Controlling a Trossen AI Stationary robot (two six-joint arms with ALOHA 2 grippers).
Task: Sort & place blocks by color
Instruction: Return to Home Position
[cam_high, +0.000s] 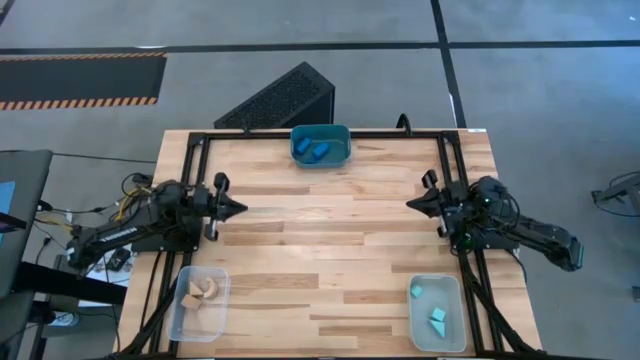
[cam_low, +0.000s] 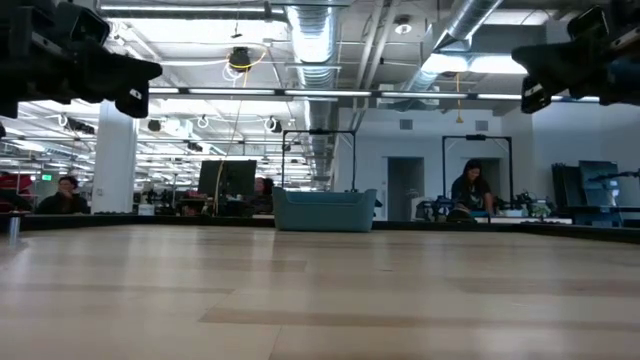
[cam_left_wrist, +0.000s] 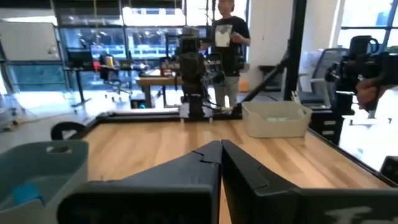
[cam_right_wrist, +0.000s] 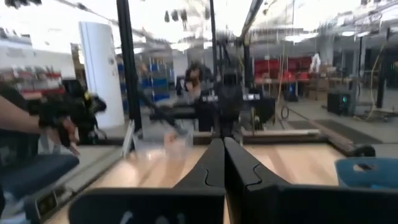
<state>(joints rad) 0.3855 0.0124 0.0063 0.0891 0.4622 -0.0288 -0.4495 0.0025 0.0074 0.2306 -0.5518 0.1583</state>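
Observation:
Blue blocks (cam_high: 318, 151) lie in the teal bin (cam_high: 320, 130) at the table's far edge. Tan wooden blocks (cam_high: 196, 294) lie in a clear bin (cam_high: 202, 272) at the near left. Light teal blocks (cam_high: 436, 318) lie in a clear bin (cam_high: 438, 280) at the near right. My left gripper (cam_high: 242, 209) is shut and raised over the table's left side, pointing right. My right gripper (cam_high: 410, 203) is shut and raised over the right side, pointing left. Neither holds anything.
The bare wooden table top (cam_high: 330, 240) lies between the two grippers. A black frame (cam_high: 300, 132) runs along the table's edges. People (cam_left_wrist: 225, 37) and desks show in the room beyond the table.

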